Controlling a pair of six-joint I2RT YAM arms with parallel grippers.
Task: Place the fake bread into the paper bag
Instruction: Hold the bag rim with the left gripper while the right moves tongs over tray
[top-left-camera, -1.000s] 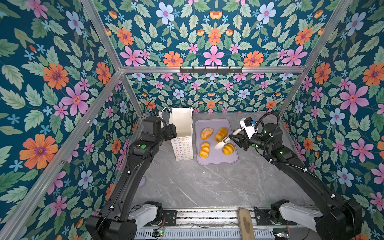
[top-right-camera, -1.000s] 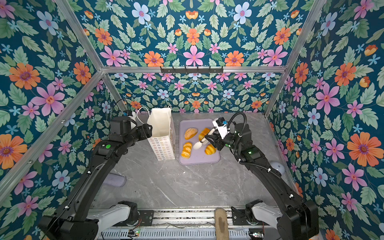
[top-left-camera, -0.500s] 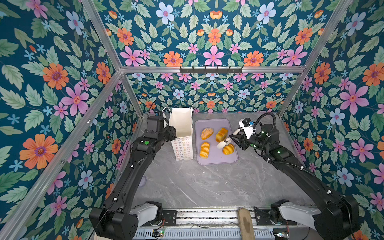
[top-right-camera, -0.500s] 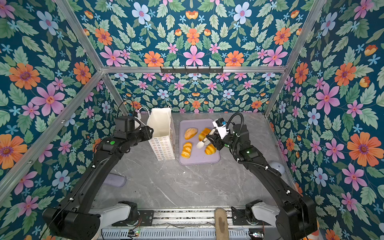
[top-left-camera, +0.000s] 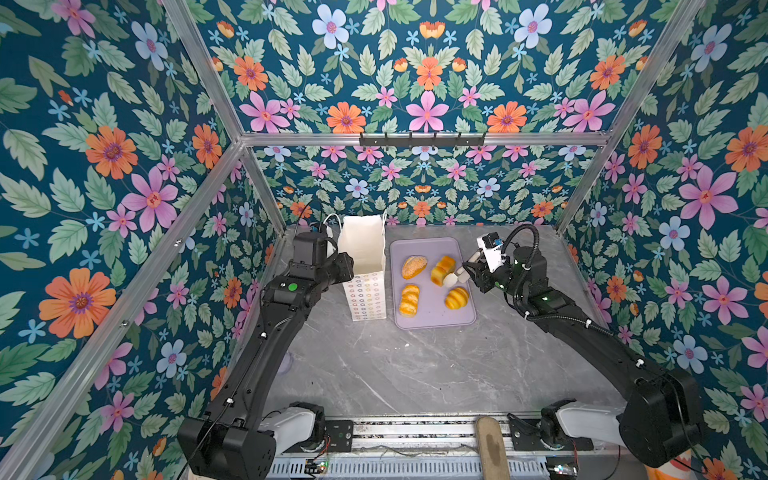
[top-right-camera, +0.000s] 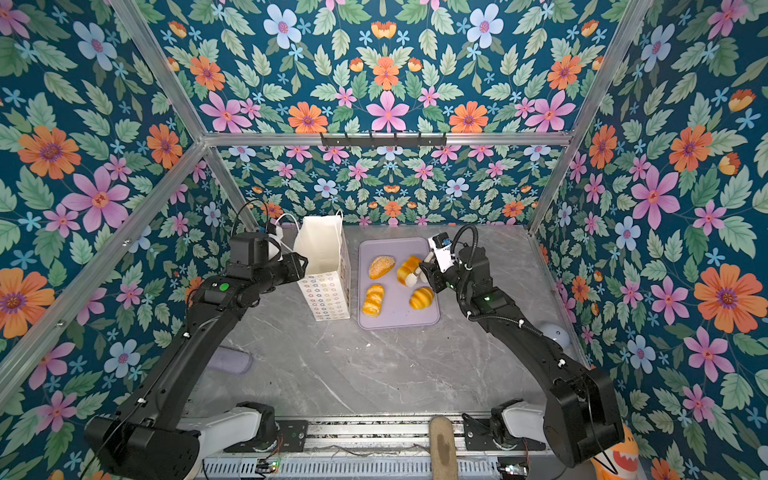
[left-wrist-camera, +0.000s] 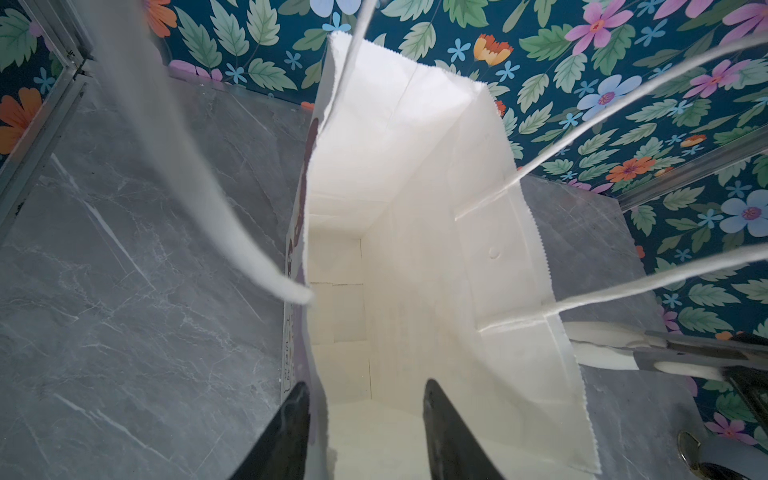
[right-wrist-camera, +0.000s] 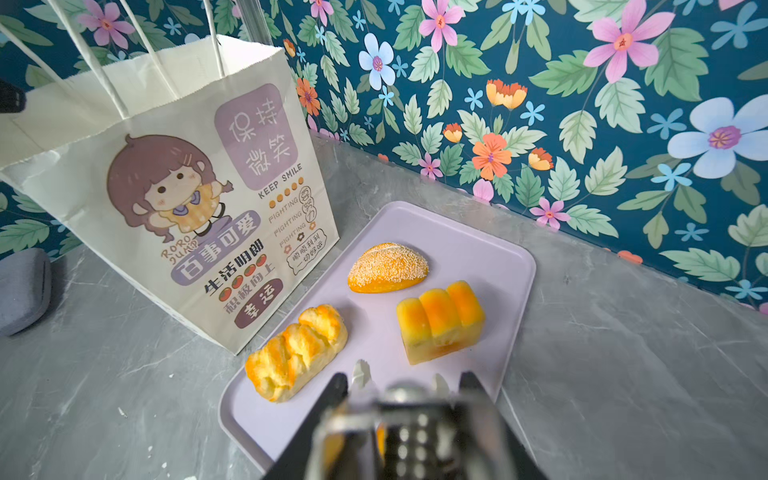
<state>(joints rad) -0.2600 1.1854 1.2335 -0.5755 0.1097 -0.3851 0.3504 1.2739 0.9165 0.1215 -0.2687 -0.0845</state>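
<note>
Fake bread (top-left-camera: 409, 300) lies in four glossy golden-orange pieces on a lilac tray (top-left-camera: 434, 248), which rests on the grey marbled surface (top-left-camera: 415, 365). In both top views the seeded roll (top-left-camera: 414, 266) and the blocky loaf (top-left-camera: 440, 268) take the far half of the tray. The ridged long loaf (top-left-camera: 409, 300) and the striped round bun (top-left-camera: 456, 298) take the near half. All four are apart from one another.

The paper bag (top-left-camera: 365, 293) stands upright just left of the tray with its mouth open upward and its cord handles (left-wrist-camera: 623, 91) raised. Its near face carries rows of small coloured rings. In the right wrist view, the face turned to the tray shows a cartoon girl and purple text panels.

The left hand (left-wrist-camera: 365, 382) is at the bag's rim on the side away from the tray. Its two dark fingers stand apart, one outside the paper wall and one inside, with a wide gap and no pinch on the paper.

The right hand (top-left-camera: 454, 276) hovers low over the tray's right side, between the blocky loaf and the striped round bun. Its white fingertips (right-wrist-camera: 361, 370) stand apart, just short of the loaf, with nothing between them. A patch of orange shows beneath the hand in the right wrist view.
</note>
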